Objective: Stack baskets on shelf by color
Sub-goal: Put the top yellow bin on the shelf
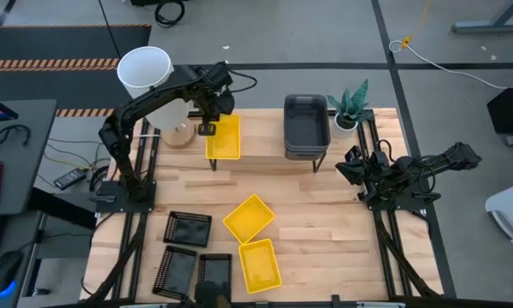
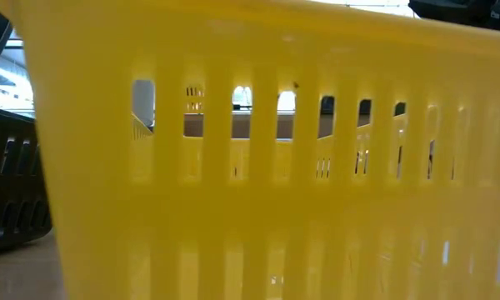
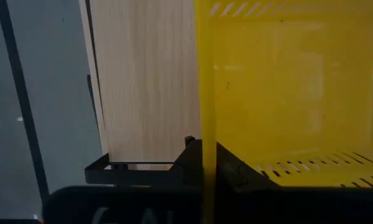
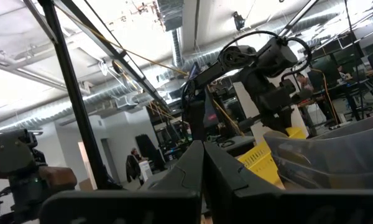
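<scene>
A yellow basket (image 1: 226,137) is over the left end of the shelf (image 1: 265,145), with my left gripper (image 1: 207,128) shut on its left wall. In the left wrist view the basket's floor (image 3: 286,93) lies beside the shelf's plank (image 3: 149,81). Stacked grey baskets (image 1: 306,124) stand on the shelf's right end. Two more yellow baskets (image 1: 250,217) (image 1: 260,263) and three black ones (image 1: 188,228) lie on the table near its front. My right gripper (image 1: 352,164) waits shut at the table's right side, holding nothing. My left gripper pinches the yellow basket's left long wall (image 3: 205,134), one finger (image 3: 188,163) outside it and one (image 3: 231,169) inside. The fingers come steeply from above and lie across the wall. The basket sits level over the shelf; whether it rests on the plank I cannot tell.
A white bucket (image 1: 145,70) and a wooden disc (image 1: 179,137) stand left of the shelf. A small potted plant (image 1: 349,109) is at the far right corner. A yellow basket's slotted wall (image 2: 275,167) fills the low view, with a black basket (image 2: 8,183) at its left.
</scene>
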Tool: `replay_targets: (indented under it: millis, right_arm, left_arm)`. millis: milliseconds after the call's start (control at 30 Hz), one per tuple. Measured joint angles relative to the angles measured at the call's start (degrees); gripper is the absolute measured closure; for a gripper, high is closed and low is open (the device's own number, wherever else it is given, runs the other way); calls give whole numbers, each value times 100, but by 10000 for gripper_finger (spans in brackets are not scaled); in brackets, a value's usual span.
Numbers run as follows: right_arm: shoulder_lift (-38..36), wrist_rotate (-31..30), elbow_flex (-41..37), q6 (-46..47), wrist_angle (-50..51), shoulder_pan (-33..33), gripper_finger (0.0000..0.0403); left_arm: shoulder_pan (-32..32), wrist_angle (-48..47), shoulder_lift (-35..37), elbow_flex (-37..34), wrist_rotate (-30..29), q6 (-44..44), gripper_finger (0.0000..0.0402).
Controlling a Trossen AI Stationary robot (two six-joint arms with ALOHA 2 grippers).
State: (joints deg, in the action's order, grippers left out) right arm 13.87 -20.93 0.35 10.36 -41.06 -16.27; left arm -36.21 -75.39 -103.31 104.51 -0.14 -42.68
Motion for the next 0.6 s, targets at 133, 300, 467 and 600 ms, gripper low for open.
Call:
replay_targets:
  millis: [133,300,467,600]
  right_arm:
    - [0,0,-1,0,2,-2,386]
    - [0,0,-1,-1,0,-2,386]
    - [0,0,0,2,0,-1,386]
    - [0,0,-1,0,2,-2,386]
  left_arm:
    - [12,173,-57,-3,-411,0,381]
    - [0,338,-61,-4,-677,-8,333]
    - [8,412,-61,-4,-777,175,269]
    - [92,418,-61,30,-970,326,234]
